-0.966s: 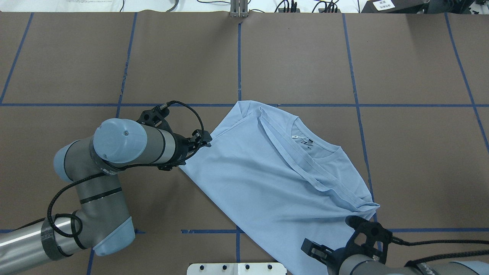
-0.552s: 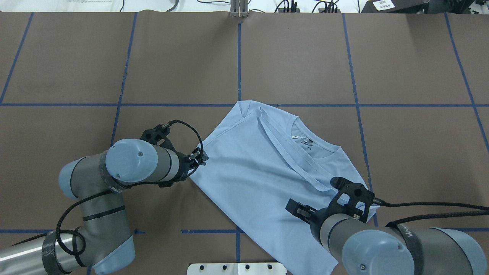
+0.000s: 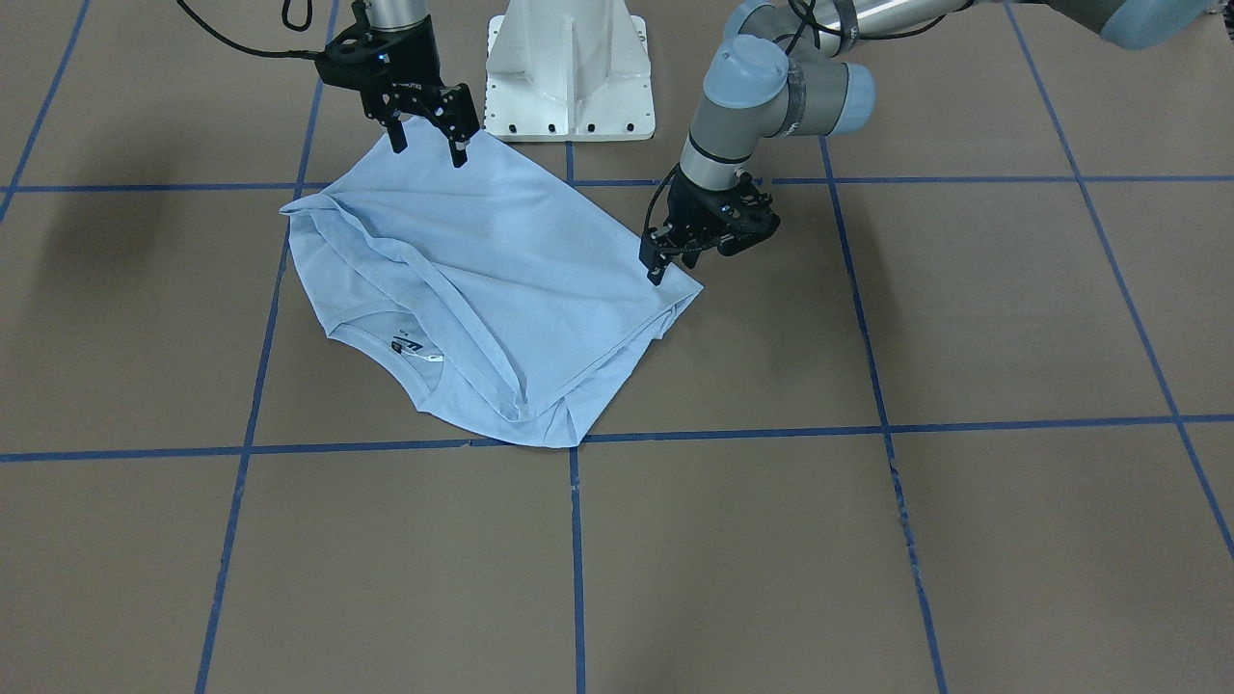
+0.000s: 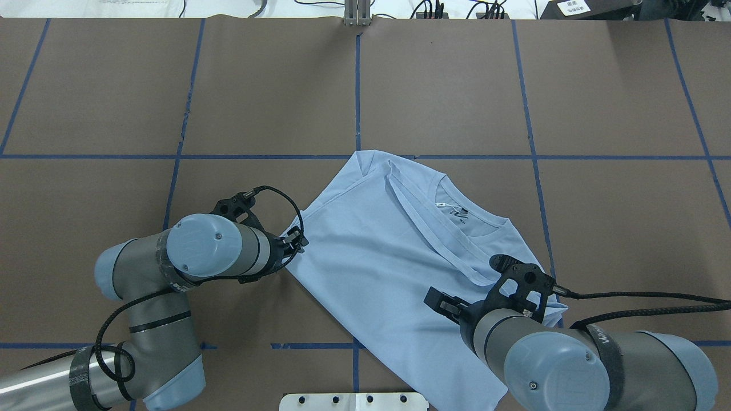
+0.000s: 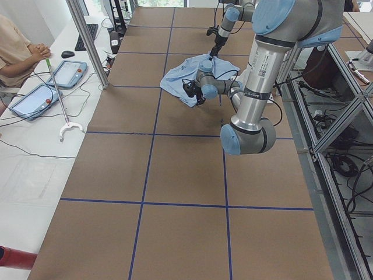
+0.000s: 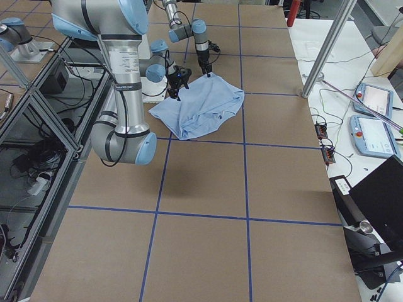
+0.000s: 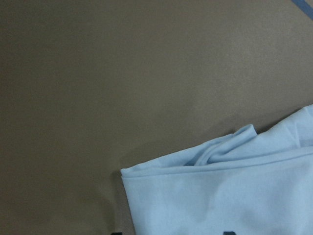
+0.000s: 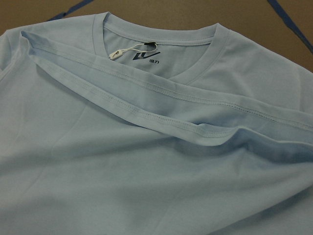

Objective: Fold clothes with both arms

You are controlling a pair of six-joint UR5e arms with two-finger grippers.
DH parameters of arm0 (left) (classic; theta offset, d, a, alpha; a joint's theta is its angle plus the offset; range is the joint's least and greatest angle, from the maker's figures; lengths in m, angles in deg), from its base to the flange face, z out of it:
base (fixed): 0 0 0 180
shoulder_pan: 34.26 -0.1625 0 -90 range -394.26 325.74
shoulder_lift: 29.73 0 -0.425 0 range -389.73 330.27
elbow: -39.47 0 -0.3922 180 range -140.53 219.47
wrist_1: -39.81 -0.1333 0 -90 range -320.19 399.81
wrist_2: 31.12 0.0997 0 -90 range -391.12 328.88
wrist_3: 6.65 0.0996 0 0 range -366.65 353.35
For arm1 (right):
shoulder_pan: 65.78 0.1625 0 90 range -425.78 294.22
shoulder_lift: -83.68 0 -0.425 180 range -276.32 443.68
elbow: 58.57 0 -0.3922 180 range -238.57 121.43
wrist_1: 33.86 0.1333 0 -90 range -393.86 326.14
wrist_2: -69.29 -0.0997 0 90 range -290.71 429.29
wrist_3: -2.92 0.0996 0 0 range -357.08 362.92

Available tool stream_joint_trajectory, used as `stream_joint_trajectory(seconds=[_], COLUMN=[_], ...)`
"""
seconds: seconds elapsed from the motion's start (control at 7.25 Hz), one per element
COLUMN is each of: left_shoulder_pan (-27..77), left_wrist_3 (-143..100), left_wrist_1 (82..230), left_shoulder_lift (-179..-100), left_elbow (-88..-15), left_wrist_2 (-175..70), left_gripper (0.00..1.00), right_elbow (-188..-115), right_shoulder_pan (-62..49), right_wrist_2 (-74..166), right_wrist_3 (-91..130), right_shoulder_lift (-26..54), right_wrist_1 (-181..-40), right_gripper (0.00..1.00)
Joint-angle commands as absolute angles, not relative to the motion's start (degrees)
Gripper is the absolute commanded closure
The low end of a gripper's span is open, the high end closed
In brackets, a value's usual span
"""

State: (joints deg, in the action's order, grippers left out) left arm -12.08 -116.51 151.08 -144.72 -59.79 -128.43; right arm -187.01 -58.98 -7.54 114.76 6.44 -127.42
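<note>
Your light blue T-shirt (image 4: 377,257) lies partly folded near the middle of the brown table (image 4: 171,85), with its collar and neck label facing up on the far side. The right gripper (image 3: 429,149) hangs over the edge nearest the robot, fingers spread wide and holding nothing. The left gripper (image 3: 696,249) hovers at a shirt corner. Its jaws look parted and empty, though that view is poor.
</note>
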Motion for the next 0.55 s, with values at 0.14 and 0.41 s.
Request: stream_joint_trajectory(seconds=[0.14,0.41], left_shoulder_pan=[-11.15,-9.13], left_wrist_3=[-115.99,-112.84], left_wrist_1=[150.81,150.90], left_shoulder_lift=[-144.51,-144.60], left_elbow=[-59.76,-59.67], left_wrist_2=[-128.41,-128.41], left_gripper=[1.00,1.00], right_elbow=[-186.63,-186.54], right_shoulder_pan=[-58.92,-58.92], right_wrist_2=[-7.44,-7.44], right_wrist_3=[114.81,114.81], right_shoulder_lift=[6.42,6.42], right_wrist_1=[-127.37,-127.37], right_gripper=[0.00,0.00])
